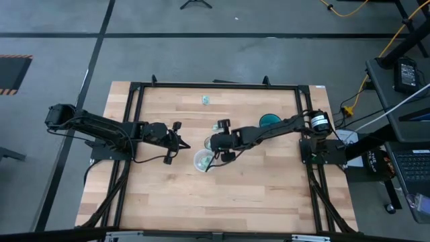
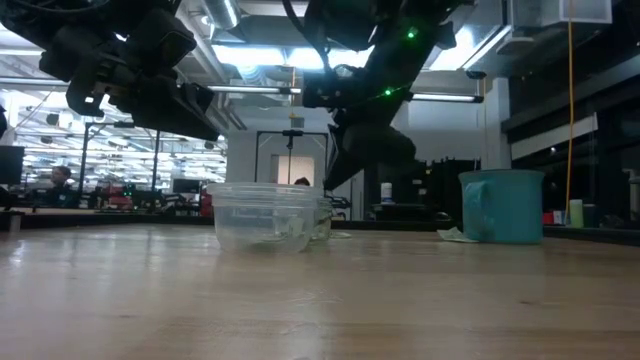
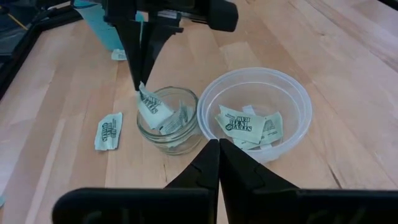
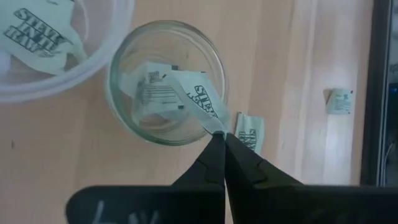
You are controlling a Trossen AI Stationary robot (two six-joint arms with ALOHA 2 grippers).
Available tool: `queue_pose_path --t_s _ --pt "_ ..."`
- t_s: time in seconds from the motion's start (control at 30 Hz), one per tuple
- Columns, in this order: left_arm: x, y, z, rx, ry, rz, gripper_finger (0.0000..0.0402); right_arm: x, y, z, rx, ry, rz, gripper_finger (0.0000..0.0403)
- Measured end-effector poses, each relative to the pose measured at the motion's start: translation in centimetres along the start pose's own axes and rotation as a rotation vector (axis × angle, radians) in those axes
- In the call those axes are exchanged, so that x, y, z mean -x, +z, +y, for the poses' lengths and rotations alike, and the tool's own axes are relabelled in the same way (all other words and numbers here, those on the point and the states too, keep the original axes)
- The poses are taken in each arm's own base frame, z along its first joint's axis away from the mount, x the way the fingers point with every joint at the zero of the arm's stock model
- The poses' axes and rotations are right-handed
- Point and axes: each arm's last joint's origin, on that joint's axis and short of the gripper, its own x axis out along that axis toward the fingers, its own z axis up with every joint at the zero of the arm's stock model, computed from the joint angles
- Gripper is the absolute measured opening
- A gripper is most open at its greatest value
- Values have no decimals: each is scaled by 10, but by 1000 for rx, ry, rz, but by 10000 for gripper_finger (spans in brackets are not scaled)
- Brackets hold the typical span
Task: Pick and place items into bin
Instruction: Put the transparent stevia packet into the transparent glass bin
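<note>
From above, the right end effector (image 1: 216, 160) hangs over the containers at mid-desk (image 1: 269, 188), one packet (image 1: 205, 100) lying well apart. The left wrist view shows several packets in the plastic bin (image 3: 298, 99), more in the glass jar (image 3: 186, 140), one loose packet (image 3: 109, 130) beside it; the left end effector (image 3: 217, 152) waits pinched shut, empty. In the right wrist view the fingers clamp a packet's corner (image 4: 208, 112) at the jar's rim, so I judge the task roughly half done.

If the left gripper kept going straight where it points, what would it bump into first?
Probably the plastic bowl, or the small glass jar beside it. The left gripper, jaws shut, points between them; depth is unclear.
</note>
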Motion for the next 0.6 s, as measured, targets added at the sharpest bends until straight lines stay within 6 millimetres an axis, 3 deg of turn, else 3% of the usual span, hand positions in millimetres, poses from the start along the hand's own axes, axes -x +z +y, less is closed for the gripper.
queue_pose_path --t_s 0.6 --pt "0 0 0 0 0 0 7 -6 1 3 -4 3 -9 0"
